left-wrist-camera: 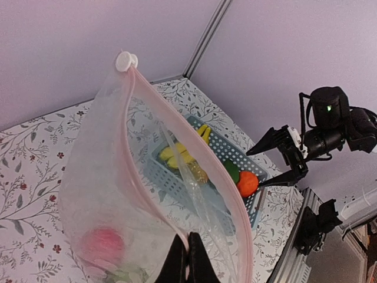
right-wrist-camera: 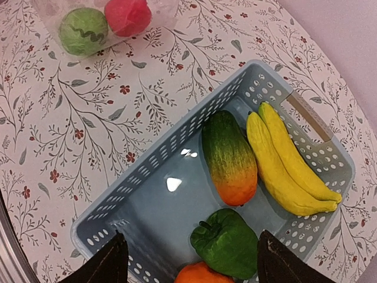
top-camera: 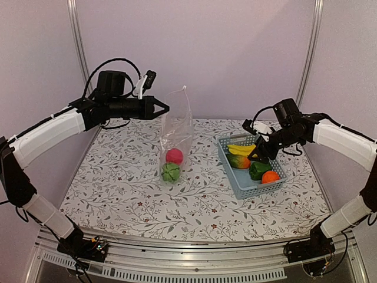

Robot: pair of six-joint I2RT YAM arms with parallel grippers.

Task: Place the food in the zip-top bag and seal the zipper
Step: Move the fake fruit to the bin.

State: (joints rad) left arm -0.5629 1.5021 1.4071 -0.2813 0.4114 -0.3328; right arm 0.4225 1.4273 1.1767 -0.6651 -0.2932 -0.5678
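The clear zip-top bag point(top-camera: 177, 132) stands upright mid-table with its mouth open. My left gripper point(top-camera: 165, 108) is shut on its pinkish zipper strip point(left-wrist-camera: 141, 177) and holds it up. The pink-red fruit point(top-camera: 174, 155) and the round green ball point(top-camera: 171, 171) lie in the bag's bottom. My right gripper point(top-camera: 257, 154) is open and empty, above the light-blue basket point(top-camera: 231, 168). The basket holds the yellow bananas point(right-wrist-camera: 288, 162), the green-orange mango point(right-wrist-camera: 228, 156), the green pepper point(right-wrist-camera: 230, 242) and the orange point(right-wrist-camera: 200, 273).
The flowered tablecloth point(top-camera: 123, 188) covers the table. A purple wall stands behind, with metal frame posts point(top-camera: 76, 35) at the back corners. The metal rail point(top-camera: 194, 262) runs along the near edge.
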